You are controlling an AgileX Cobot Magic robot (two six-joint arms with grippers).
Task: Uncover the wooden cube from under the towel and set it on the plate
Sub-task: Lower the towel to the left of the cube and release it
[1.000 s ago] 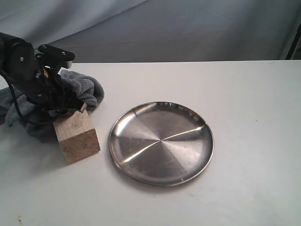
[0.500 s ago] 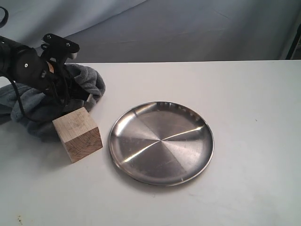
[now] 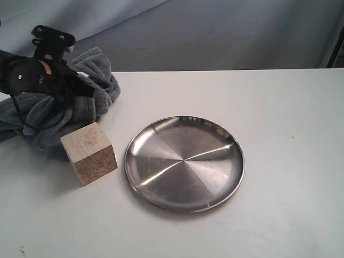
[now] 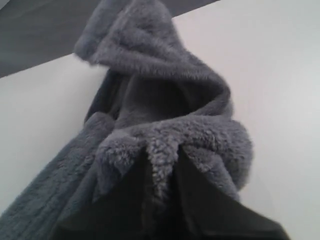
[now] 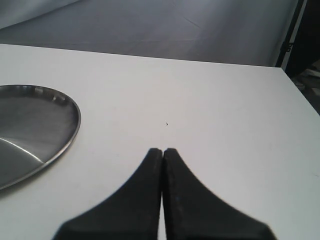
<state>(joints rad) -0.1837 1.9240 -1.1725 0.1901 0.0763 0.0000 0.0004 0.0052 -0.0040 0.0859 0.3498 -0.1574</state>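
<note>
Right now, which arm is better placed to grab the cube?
Right, probably. The right gripper is shut and empty, facing bare table. The left gripper is nearer the wooden cube but clamped on the towel, which it must drop first.

A white table (image 3: 279, 161) stands before a grey backdrop (image 3: 215, 32) (creased cloth)

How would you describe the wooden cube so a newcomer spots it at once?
Start at the round steel plate on the white table. Just off its left rim in the exterior view stands the wooden cube, uncovered and not touching the plate. It is the only light tan, sharp-edged block; the towel bunched behind it is dark, grey-blue and fluffy.
</note>
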